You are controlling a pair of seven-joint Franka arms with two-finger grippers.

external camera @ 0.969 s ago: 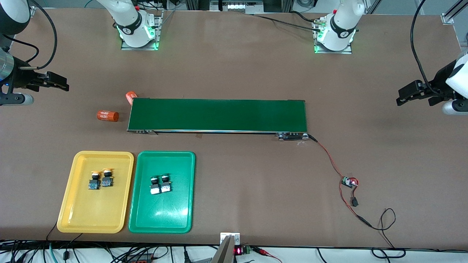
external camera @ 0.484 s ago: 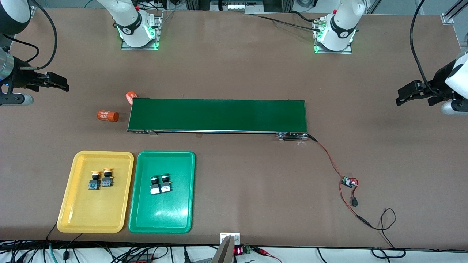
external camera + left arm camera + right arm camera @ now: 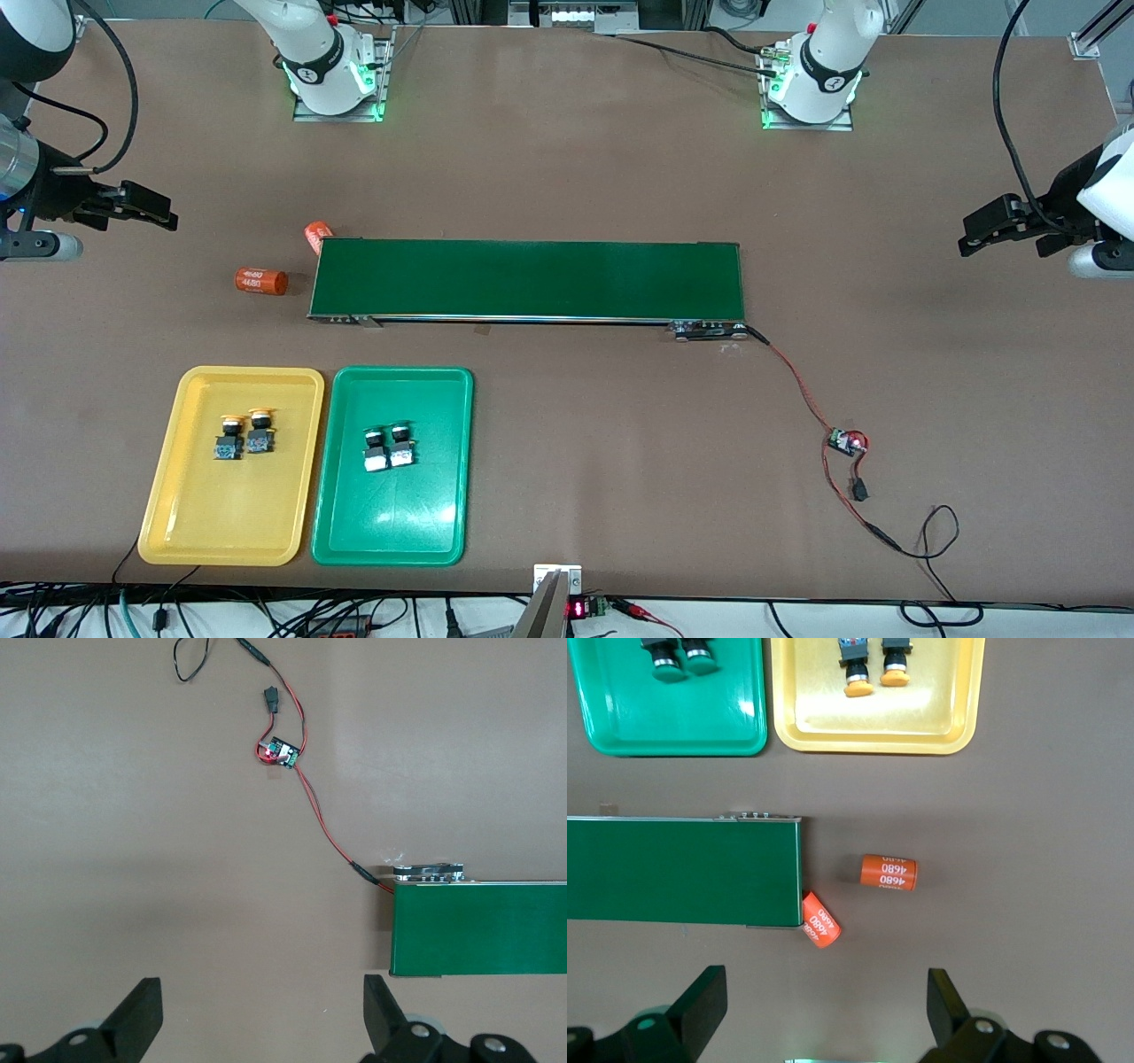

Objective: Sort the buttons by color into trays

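Two yellow-capped buttons (image 3: 230, 436) (image 3: 259, 431) lie side by side in the yellow tray (image 3: 177, 505). In the green tray (image 3: 390, 523) beside it lie two green-capped buttons (image 3: 375, 447) (image 3: 401, 443). Both trays sit nearer the front camera than the belt, toward the right arm's end. My right gripper (image 3: 155, 208) hangs open and empty over bare table at that end; its wrist view shows its gripper (image 3: 826, 979), the yellow tray (image 3: 877, 731) and the green tray (image 3: 673, 726). My left gripper (image 3: 983, 232) (image 3: 263, 985) hangs open and empty over bare table at the left arm's end.
A long dark-green conveyor belt (image 3: 527, 279) lies across the middle. Two orange cylinders (image 3: 261, 281) (image 3: 316, 236) rest at its end toward the right arm. A red wire runs from its other end to a small circuit board (image 3: 846, 441).
My right gripper has shifted slightly toward the belt. The left gripper, buttons and trays have not moved.
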